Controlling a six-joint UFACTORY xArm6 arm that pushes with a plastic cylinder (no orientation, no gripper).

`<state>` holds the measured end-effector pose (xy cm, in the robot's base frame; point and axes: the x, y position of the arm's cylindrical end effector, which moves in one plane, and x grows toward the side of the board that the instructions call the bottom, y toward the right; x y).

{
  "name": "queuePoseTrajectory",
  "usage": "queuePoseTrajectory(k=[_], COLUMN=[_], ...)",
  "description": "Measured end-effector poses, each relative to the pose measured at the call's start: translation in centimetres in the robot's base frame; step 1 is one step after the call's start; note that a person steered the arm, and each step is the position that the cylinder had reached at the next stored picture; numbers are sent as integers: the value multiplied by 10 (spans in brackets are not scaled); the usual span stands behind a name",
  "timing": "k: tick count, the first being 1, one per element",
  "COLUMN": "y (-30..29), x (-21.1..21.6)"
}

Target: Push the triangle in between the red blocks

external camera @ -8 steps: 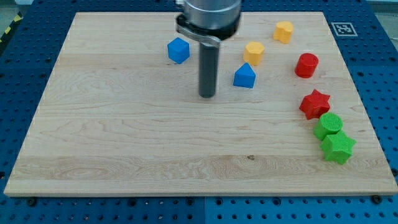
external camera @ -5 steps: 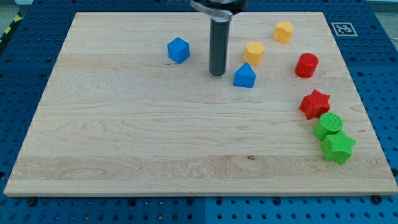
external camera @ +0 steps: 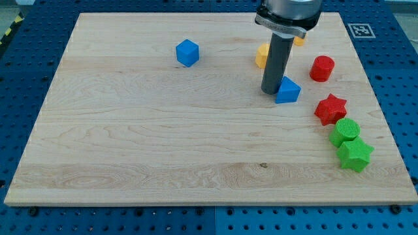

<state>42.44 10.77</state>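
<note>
The blue triangle [external camera: 288, 91] lies on the wooden board [external camera: 130, 143], right of centre. My tip [external camera: 271, 91] touches its left side. The red cylinder [external camera: 321, 68] stands to the triangle's upper right. The red star [external camera: 330, 109] lies to its lower right. The triangle sits left of the gap between the two red blocks.
A blue cube [external camera: 187, 53] sits at the upper left. A yellow block [external camera: 262, 55] is partly hidden behind the rod, and another yellow block [external camera: 300, 40] peeks out at the top. A green cylinder [external camera: 344, 131] and a green star [external camera: 354, 155] lie below the red star.
My tip moved to the view's right and reached the blue triangle. The triangle slid right and slightly down, toward the red blocks.
</note>
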Motion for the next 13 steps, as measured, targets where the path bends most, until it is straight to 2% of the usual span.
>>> queuePoseTrajectory(k=[4,10,11,12,13], y=[0,78,68,16,-65], x=[25,14,14,14,1])
